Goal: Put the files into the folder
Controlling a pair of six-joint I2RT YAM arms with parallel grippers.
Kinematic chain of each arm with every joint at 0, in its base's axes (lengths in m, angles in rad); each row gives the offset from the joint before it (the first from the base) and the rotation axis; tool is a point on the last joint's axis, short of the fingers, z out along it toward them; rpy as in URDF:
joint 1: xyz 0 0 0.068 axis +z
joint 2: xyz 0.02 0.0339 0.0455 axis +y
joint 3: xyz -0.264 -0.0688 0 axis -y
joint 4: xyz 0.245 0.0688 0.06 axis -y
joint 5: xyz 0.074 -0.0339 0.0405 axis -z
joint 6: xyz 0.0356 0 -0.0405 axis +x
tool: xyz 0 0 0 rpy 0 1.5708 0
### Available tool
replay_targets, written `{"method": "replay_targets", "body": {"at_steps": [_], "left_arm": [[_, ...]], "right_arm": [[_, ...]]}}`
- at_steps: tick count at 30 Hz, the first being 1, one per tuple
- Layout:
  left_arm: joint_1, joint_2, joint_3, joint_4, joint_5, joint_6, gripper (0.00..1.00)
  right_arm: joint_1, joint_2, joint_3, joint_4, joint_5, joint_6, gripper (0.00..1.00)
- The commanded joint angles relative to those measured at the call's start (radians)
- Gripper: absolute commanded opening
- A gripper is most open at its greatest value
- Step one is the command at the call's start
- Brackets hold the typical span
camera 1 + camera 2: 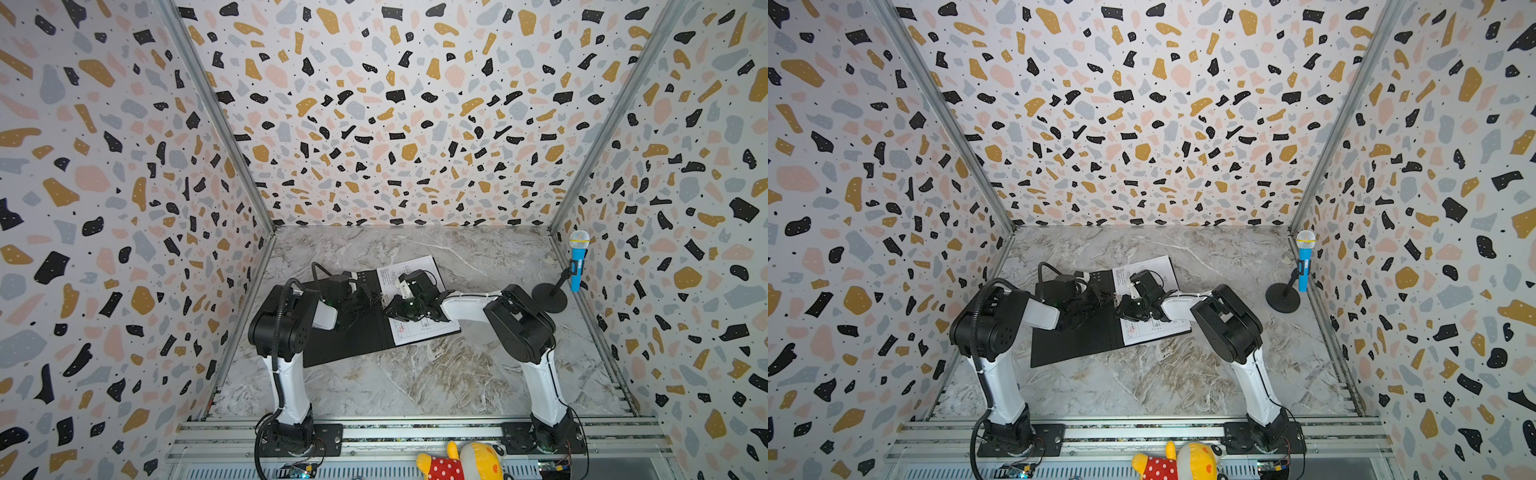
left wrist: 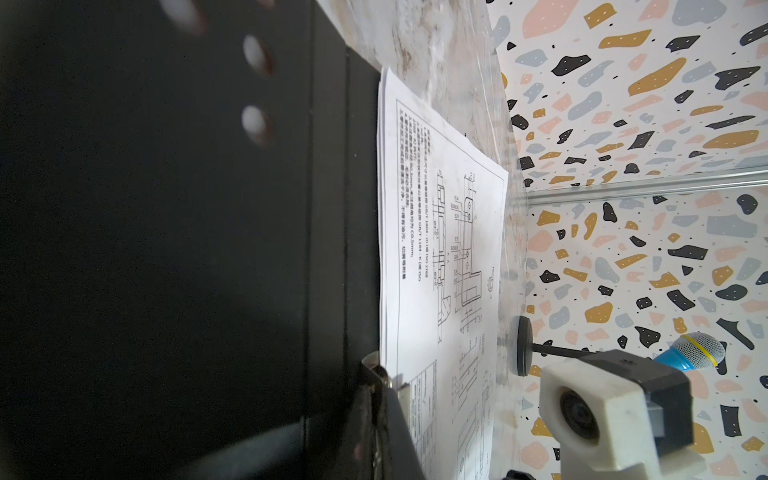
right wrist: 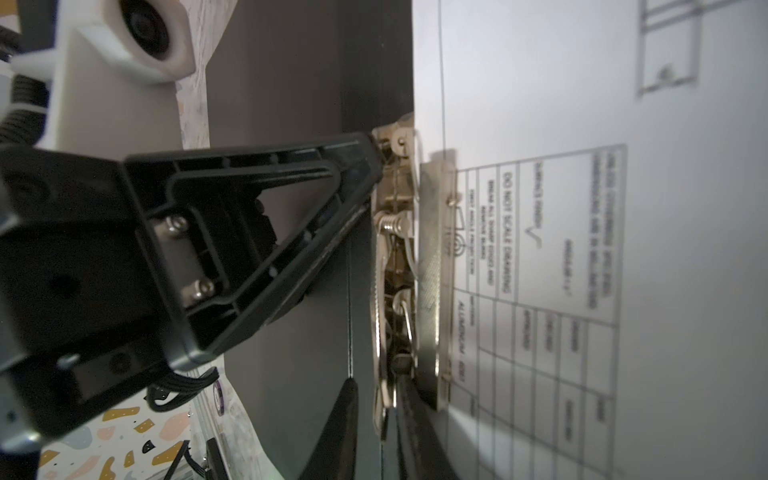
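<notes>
On the left-centre of the worktop point(image 1: 415, 382), the folder point(image 1: 349, 345) is laid open with its black inside upward, slightly askew to the worktop's edges. Its left cover comes near the left edge, and its right cover ends about mid-width. The files point(image 1: 411, 269) are stacked on the right cover, with their inner edge under the metal clip point(image 3: 432, 270) at the spine. The top sheet bears line drawings and a title block. Layered edges are seen beneath it in the left wrist view, but the sheets cannot be counted with certainty.

The left end effector point(image 3: 370, 153) is closed, and its tip is set against one end of the clip. The jaws of the right end effector point(image 3: 382, 399) are parted a little and stand either side of the clip's other end; whether they touch it cannot be told.

Open room is left over the near half of the worktop, along the far edge, and between the folder and the right edge.

The surface is patterned as grey-white marble with brown veining. It is enclosed on three sides by terrazzo-print walls point(image 1: 374, 104).

Counted: one folder, one clip, two arms, one blue toy microphone point(image 1: 578, 262) on a black stand by the right edge, and one plush toy point(image 1: 461, 461) beyond the near edge.
</notes>
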Motion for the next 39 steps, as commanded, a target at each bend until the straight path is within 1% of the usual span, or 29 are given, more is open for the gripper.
{"method": "replay_targets", "body": {"at_steps": [1,5,10,14,17,21,25,28,30,35,39], "left_arm": [[-0.005,0.01,0.003,-0.062,0.014,0.038,0.05],[-0.005,0.01,0.011,-0.077,0.014,0.051,0.06],[-0.005,0.014,0.018,-0.084,0.019,0.057,0.06],[-0.005,0.014,0.025,-0.086,0.022,0.06,0.06],[-0.006,0.016,0.029,-0.081,0.025,0.056,0.07],[-0.007,0.016,0.039,-0.076,0.031,0.054,0.07],[-0.015,0.017,0.055,-0.073,0.048,0.059,0.09],[-0.023,0.017,0.064,-0.08,0.051,0.069,0.1],[-0.03,0.019,0.074,-0.091,0.058,0.075,0.12],[-0.044,0.018,0.105,-0.125,0.065,0.115,0.17],[-0.06,0.031,0.136,-0.161,0.063,0.137,0.21]], "right_arm": [[-0.01,-0.01,-0.044,-0.11,0.061,0.024,0.32],[-0.01,-0.028,-0.052,-0.071,0.043,0.052,0.38],[-0.01,-0.05,-0.044,-0.042,0.022,0.077,0.5],[-0.011,-0.071,-0.049,-0.006,0.004,0.104,0.53],[-0.015,-0.092,-0.063,0.026,-0.005,0.13,0.57],[-0.021,-0.136,-0.107,0.13,-0.033,0.164,0.6],[-0.034,-0.191,-0.166,0.229,-0.051,0.169,0.61],[-0.051,-0.243,-0.218,0.296,-0.065,0.148,0.61],[-0.071,-0.271,-0.244,0.31,-0.081,0.118,0.61],[-0.144,-0.363,-0.303,0.22,-0.076,-0.036,0.63],[-0.239,-0.45,-0.38,0.133,-0.019,-0.155,0.66]]}}
